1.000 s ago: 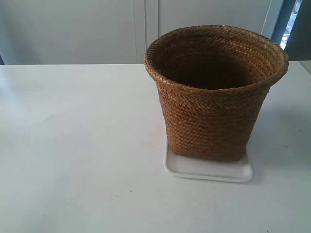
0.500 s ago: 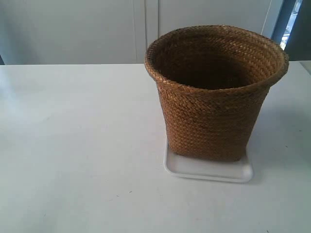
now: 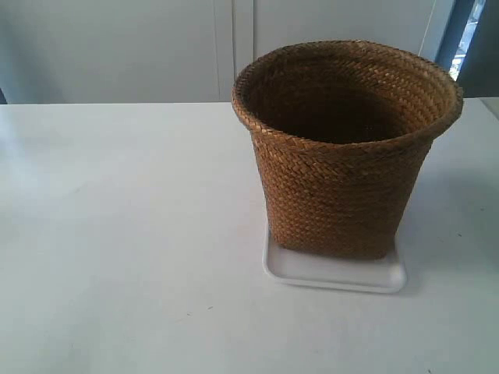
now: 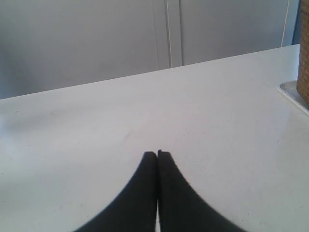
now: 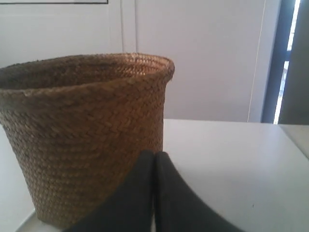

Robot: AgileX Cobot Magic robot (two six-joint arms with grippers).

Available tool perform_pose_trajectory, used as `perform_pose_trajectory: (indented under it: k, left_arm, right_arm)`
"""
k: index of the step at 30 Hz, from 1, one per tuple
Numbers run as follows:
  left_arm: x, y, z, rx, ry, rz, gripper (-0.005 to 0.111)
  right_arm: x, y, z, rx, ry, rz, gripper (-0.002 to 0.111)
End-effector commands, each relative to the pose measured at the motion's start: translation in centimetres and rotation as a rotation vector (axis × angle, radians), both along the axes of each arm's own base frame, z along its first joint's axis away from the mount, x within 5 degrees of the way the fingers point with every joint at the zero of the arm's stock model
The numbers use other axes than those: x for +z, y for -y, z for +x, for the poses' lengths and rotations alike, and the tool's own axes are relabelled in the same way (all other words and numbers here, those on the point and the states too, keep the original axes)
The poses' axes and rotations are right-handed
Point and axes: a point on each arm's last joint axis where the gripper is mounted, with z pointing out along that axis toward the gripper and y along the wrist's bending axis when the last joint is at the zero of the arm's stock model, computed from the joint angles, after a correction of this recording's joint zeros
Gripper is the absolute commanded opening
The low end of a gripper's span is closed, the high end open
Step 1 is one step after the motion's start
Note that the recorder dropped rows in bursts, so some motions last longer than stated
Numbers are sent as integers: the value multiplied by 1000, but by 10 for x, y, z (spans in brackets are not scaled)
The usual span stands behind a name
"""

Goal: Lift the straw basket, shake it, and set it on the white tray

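Since the two earlier exterior frames, nothing has shifted: the straw basket (image 3: 347,195) sits in the same spot, upright, with its narrower base on the white tray (image 3: 335,274). The tray lies flat on the white counter (image 3: 117,234), toward the exterior view's right. A strip of tray rim shows in front of the basket base and at both front corners. The basket rim is wide and round, and the inside is dark.

Left wrist view: the left claw (image 4: 157,153) has its two black fingers (image 4: 145,183) pressed together, gripping nothing. It is over bare counter, well apart from the basket. Only a sliver of the basket wall (image 4: 304,63) and one tray corner (image 4: 291,91) show at the frame edge.

Right wrist view: the right claw (image 5: 154,153) is likewise closed tight on nothing. It is near the basket's braided side wall (image 5: 87,130). The tips do not touch the straw.

Behind the counter are pale wall panels with a vertical seam (image 3: 234,47).
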Motion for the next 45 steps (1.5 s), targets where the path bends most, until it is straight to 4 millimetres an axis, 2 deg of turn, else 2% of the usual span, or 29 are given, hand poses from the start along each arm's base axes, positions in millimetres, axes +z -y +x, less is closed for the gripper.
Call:
perform_pose_trajectory:
  k: [1,10,15,45]
  left_arm:
    - [-1,0,0,2,10,-3,0]
    - [-1,0,0,2,10,-3,0]
    - [-1,0,0,2,10,-3,0]
    - [-1,0,0,2,10,-3,0]
  right_arm:
    - [-14,0,1,-1,-33,15,0]
    - [-16,0,0,-3,-51,-54,0]
    - [-16,0,0,-4,-53,0,0]
    - [-16,0,0,-4,-50,0,0]
